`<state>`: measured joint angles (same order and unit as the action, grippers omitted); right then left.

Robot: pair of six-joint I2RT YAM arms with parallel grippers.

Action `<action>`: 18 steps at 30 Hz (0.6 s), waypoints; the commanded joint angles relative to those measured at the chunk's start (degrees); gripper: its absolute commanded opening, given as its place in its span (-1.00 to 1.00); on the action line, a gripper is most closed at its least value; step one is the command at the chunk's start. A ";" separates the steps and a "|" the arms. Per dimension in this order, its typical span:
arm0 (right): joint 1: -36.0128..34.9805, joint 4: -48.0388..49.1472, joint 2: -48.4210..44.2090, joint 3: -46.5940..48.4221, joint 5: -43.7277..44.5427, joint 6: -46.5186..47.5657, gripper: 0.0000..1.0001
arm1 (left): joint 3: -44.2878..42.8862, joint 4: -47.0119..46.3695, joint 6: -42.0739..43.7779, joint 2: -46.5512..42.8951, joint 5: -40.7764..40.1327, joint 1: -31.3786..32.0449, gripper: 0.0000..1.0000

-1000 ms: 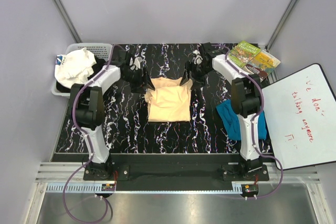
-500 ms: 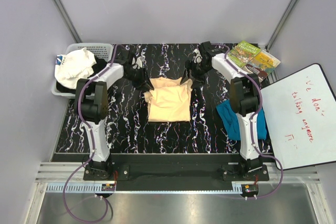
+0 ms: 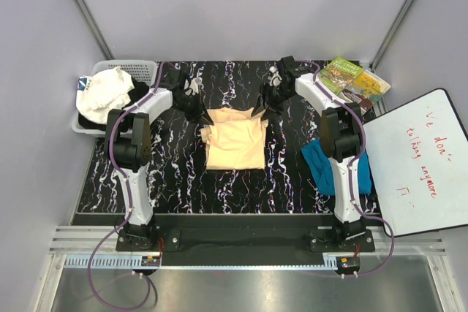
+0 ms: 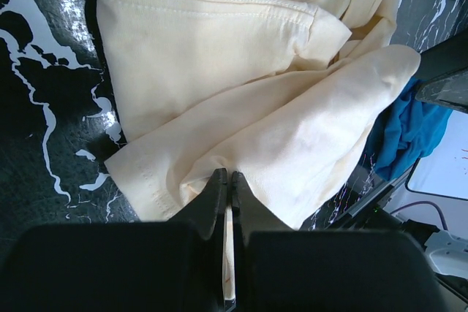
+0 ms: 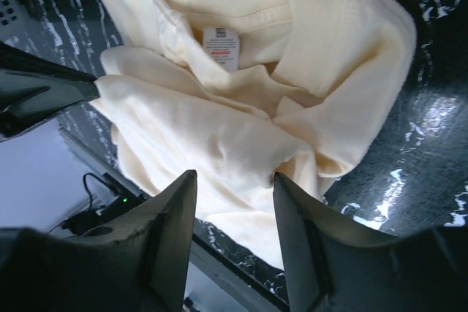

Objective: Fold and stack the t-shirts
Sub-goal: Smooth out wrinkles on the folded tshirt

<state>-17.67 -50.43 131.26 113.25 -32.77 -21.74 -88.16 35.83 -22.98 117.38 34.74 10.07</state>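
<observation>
Left pincer [image 4: 225,179] farther out, on peach t-shirt [image 4: 219,71].

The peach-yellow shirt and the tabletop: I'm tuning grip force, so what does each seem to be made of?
Peach-yellow shirt: soft matte knit, probably cotton jersey; it drapes in loose folds and shows stitched hems. Tabletop: hard and glossy, black with white marble-like veining, with light glinting off it; whether it is stone, laminate or a printed sheet cannot be told.
</observation>
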 commanded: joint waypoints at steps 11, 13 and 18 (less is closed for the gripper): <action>0.09 4.38 1.37 2.68 -5.29 -2.35 -1.00 | -4.04 -3.23 -1.80 -1.36 2.00 -0.22 -1.00; 0.09 4.47 -0.12 1.72 -4.14 -2.26 -1.00 | -3.78 -3.23 -1.80 -1.89 1.82 -0.22 -1.00; 0.09 4.38 -4.16 -0.22 -2.38 -0.86 -1.00 | -3.42 -3.23 -2.42 -4.44 2.00 -0.22 -1.00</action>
<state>-17.65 -47.44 132.99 114.04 -36.42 -23.90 -89.95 34.89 -24.51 117.38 35.18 10.07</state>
